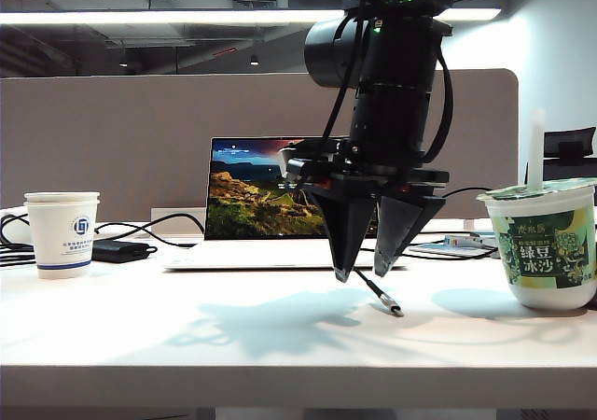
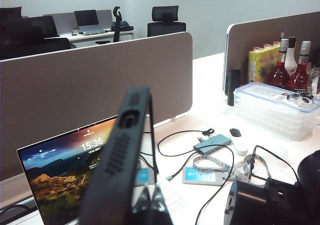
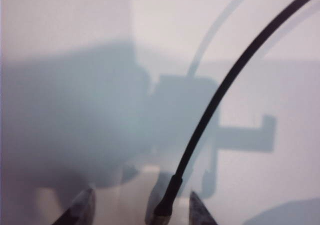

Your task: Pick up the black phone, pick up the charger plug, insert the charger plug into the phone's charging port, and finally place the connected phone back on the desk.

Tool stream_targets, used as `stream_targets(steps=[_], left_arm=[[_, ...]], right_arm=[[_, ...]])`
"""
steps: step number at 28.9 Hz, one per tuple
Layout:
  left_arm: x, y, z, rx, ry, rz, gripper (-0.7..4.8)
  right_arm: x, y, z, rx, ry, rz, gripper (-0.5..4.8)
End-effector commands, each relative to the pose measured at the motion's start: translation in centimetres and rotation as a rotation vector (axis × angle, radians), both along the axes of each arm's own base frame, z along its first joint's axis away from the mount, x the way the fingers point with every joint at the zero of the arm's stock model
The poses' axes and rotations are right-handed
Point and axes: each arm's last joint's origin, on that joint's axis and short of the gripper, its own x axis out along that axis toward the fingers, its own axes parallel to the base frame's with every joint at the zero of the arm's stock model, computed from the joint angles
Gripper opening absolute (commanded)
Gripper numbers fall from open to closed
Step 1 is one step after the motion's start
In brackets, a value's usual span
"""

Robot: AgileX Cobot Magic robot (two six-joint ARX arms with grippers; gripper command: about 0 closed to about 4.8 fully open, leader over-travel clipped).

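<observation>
Phone aloft in left fingers; right fingers spread over the charger plug.

The black phone (image 2: 122, 160) is clamped in the left gripper (image 2: 150, 205), held up above the laptop (image 2: 65, 175), its short edge with the phone's charging port (image 2: 129, 119) turned toward the left wrist camera. The charger plug (image 1: 394, 307) lies on the white worktop (image 1: 187, 336), cable (image 3: 225, 80) trailing back. The right gripper (image 1: 361, 273) hangs just over it — fingers (image 1: 343, 224) released, straddling the cable near the plug's collar, nothing grasped yet. Step in hand: picking up the plug. Next move, as I judge it — lower slightly, centre on the collar, clench, then lift toward the port.
</observation>
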Motion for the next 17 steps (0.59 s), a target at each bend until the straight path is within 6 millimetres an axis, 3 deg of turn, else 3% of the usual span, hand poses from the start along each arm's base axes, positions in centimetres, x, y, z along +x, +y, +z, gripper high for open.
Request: stream_targets(steps=[1, 17], left_arm=[[-0.2, 0.1, 0.8, -0.026, -0.049, -0.003, -0.07], [-0.2, 0.1, 0.7, -0.025, -0.048, -0.003, -0.07]], right_arm=[[0.1, 0.1, 0.0, 0.005, -0.009, 0.002, 2.39], [1.0, -1.3, -0.4, 0.055, 0.068, -0.025, 2.4]])
